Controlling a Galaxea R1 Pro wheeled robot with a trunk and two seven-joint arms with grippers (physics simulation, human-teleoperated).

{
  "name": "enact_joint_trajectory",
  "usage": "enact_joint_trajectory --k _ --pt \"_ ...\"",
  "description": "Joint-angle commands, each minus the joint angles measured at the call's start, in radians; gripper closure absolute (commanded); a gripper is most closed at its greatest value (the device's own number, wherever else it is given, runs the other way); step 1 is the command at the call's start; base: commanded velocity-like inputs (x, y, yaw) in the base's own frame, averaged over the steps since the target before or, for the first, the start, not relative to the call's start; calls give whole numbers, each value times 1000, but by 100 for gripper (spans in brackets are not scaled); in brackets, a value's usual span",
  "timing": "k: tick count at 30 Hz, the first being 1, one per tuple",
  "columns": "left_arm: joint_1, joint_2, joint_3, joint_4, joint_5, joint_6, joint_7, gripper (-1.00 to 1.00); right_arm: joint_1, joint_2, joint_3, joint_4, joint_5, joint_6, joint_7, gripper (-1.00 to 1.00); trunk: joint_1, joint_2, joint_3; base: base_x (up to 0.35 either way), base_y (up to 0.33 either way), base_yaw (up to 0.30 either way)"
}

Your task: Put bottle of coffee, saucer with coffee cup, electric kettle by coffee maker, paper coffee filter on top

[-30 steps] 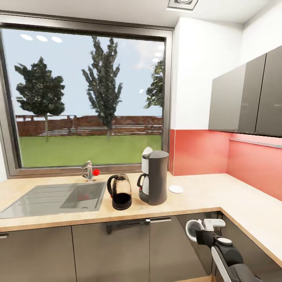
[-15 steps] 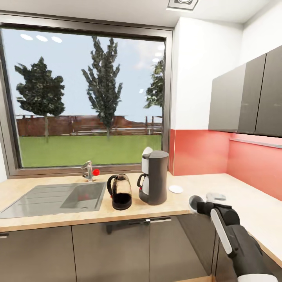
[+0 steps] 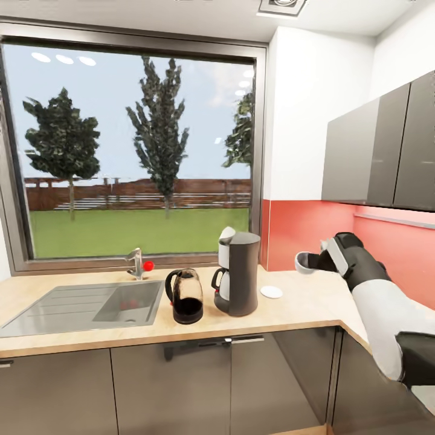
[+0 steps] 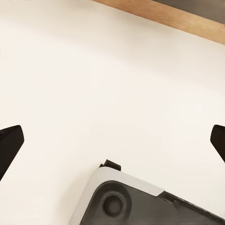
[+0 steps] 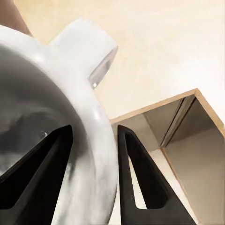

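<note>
The right tool (image 3: pixel 315 261) sits right of centre in the head view, raised above the light wood-grain desk (image 3: pixel 314 302), its fingers closed over the rim of the small white coffee cup with a handle (image 3: pixel 305 262). In the right wrist view one dark finger (image 5: pixel 40 164) lies inside the cup's wall and the other outside it, the handle sticking out free. The small round white saucer (image 3: pixel 271 292) lies flat on the desk below and to the left, just beside the tall dark grey coffee maker (image 3: pixel 238 273); the rounded glass electric kettle (image 3: pixel 185 296) stands on that machine's other side.

The step in hand looks to be setting the cup on the saucer. To do it well, the arm should carry the cup left until it hangs over the dish's middle, turn it mouth-up, lower it slowly until it rests, then release, keeping clear of the coffee maker.

The left tool (image 4: pixel 112 140) is wide open with nothing between its tips.
</note>
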Motion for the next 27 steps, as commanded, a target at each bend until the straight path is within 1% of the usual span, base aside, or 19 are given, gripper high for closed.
enact_joint_trajectory --k 1,2,3,5,6,7,8,9,11,13,16,17,18,20,22,23,27 --pt "1 0 8 -1 -1 0 -4 -100 -15 -1 2 25 1 3 5 100 0 0 0 0 0 0" --pt "1 1 8 -1 -1 -1 -4 -100 -67 -6 18 116 56 -10 68 100 0 0 0 0 0 0" --pt "1 2 10 -2 -1 -1 -4 -100 -100 -11 29 177 112 -27 125 100 0 0 0 0 0 0" --pt "1 3 12 -4 -1 -7 -3 -100 -139 -16 39 248 213 -46 223 100 0 0 0 0 0 0" --pt "2 4 19 -5 3 -11 -2 -100 -161 -17 79 295 398 -56 408 100 0 0 0 0 0 0" --pt "1 4 17 -5 1 -7 -2 -100 -163 -17 106 306 452 -40 505 100 0 0 0 0 0 0" --pt "2 3 15 -5 0 -5 -2 -100 -164 -17 126 311 479 -19 554 100 0 0 0 0 0 0" --pt "1 3 13 -5 -1 -4 -2 -100 -164 -17 137 312 491 -8 571 100 0 0 0 0 0 0" --pt "1 1 8 -4 -7 -2 -1 -100 -166 -20 186 314 522 3 629 100 0 0 0 0 0 0" --pt "1 0 7 -3 -9 -2 -1 -100 -167 -23 202 311 530 3 646 100 0 0 0 0 0 0" --pt "1 -2 9 -1 -8 -7 -1 -100 -167 -33 214 307 537 3 663 100 0 0 0 0 0 0" --pt "1 -2 11 3 -3 -10 -1 -100 -167 -58 220 303 544 -15 671 100 0 0 0 0 0 0" --pt "1 -3 11 4 -2 -10 -1 -100 -167 -60 221 303 551 -23 672 100 0 0 0 0 0 0" --pt "2 -4 11 5 -1 -10 -1 -100 -167 -62 221 303 569 -30 672 100 0 0 0 0 0 0" --pt "1 -5 11 6 -3 -5 -1 -100 -167 -61 220 303 598 -35 672 100 0 0 0 3 0 0" --pt "1 -5 10 14 -3 5 0 -100 -167 -53 220 303 615 -38 670 100 0 0 0 256 -124 0" --pt "1 -4 10 29 -3 6 -1 -100 -167 -54 220 303 616 -37 669 100 0 0 0 286 -125 0"
